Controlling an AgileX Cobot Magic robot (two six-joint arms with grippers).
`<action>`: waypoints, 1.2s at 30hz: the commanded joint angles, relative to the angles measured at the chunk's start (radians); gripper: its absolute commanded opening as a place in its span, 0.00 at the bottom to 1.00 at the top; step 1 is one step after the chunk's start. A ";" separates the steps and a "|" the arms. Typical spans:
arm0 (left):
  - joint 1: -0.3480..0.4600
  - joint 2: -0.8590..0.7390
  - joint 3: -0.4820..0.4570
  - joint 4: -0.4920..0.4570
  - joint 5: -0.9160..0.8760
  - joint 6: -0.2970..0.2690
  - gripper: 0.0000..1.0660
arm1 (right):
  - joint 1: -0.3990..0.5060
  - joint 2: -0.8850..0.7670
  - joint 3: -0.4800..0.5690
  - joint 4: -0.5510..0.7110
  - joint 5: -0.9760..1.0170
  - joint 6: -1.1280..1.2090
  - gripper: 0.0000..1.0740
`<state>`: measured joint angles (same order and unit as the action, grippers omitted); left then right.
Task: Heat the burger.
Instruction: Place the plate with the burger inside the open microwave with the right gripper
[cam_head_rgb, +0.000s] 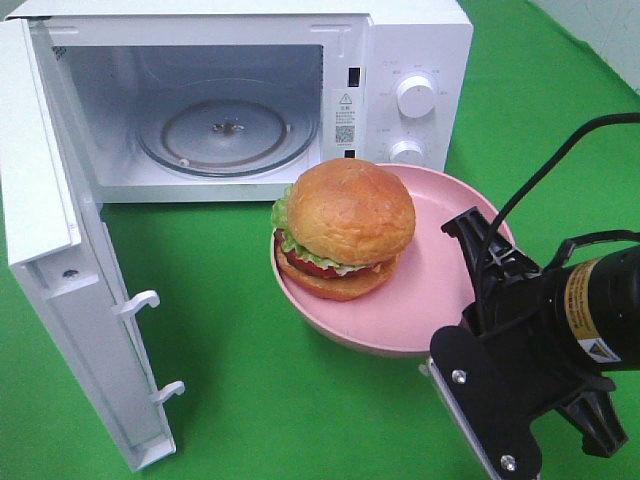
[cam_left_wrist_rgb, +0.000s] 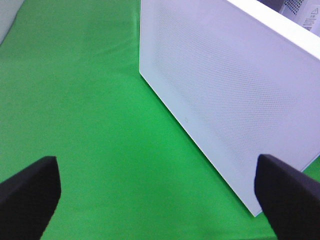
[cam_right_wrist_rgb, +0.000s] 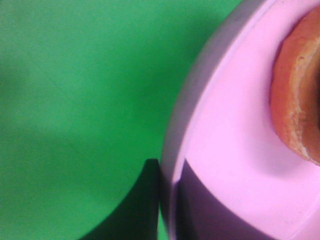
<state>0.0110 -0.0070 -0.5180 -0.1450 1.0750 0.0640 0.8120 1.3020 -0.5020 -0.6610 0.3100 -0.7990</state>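
Burger (cam_head_rgb: 345, 225) sits on pink plate (cam_head_rgb: 440, 290), just in front of microwave (cam_head_rgb: 420, 40), a bit right of the open cavity. Right jaws are closed on the plate's near-right rim. Left jaws are wide open, empty, by the door (cam_head_rgb: 90, 330). Risks imo: w/ a one-edge pinch the plate tilts and the burger slides off, or the rim clips the cavity frame en route to the turntable (cam_head_rgb: 228, 130).
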 joint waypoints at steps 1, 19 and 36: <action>-0.006 -0.015 0.004 -0.002 -0.008 0.000 0.92 | -0.027 -0.010 -0.007 0.039 -0.070 -0.087 0.00; -0.006 -0.015 0.004 -0.002 -0.008 0.000 0.92 | -0.162 -0.010 -0.008 0.486 -0.103 -0.692 0.00; -0.006 -0.015 0.004 -0.002 -0.008 0.000 0.92 | -0.190 -0.007 -0.025 0.560 -0.096 -0.795 0.00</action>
<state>0.0110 -0.0070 -0.5180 -0.1450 1.0750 0.0640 0.6240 1.3030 -0.5050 -0.0750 0.2720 -1.6310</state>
